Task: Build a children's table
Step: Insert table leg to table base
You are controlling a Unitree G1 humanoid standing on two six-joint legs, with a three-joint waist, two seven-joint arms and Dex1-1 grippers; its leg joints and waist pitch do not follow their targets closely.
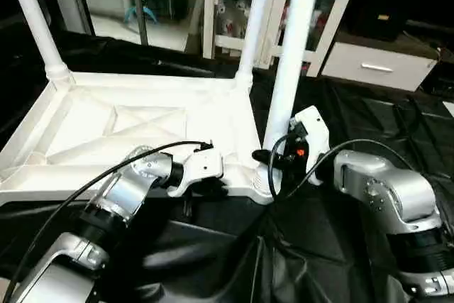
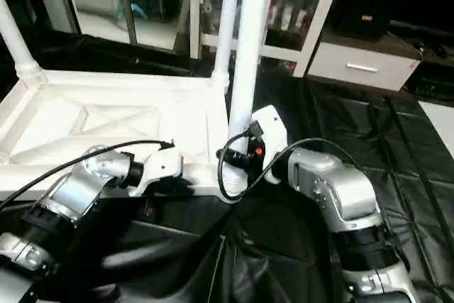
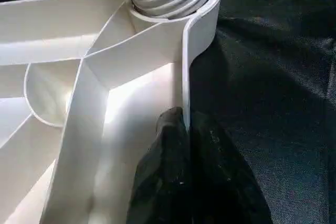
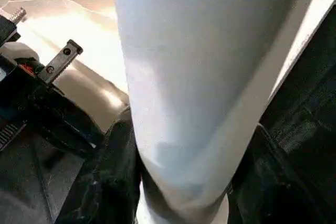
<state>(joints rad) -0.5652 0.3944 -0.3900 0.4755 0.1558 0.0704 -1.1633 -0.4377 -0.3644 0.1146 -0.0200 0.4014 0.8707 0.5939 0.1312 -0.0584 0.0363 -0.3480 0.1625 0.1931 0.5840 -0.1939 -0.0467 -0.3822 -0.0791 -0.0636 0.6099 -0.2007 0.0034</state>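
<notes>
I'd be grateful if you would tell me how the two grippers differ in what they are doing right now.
The left gripper pinches the tabletop by its thin near rim, low and slanting down. The right gripper clasps the near-corner leg just above its socket, a finger on either side of the tube. Both are shut on parts of the table, close together at the same corner.

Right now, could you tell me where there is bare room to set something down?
Bare black cloth lies right of the right gripper. The near corner is crowded: that gripper clamps a leg, and the left gripper pinches the tabletop rim.
</notes>
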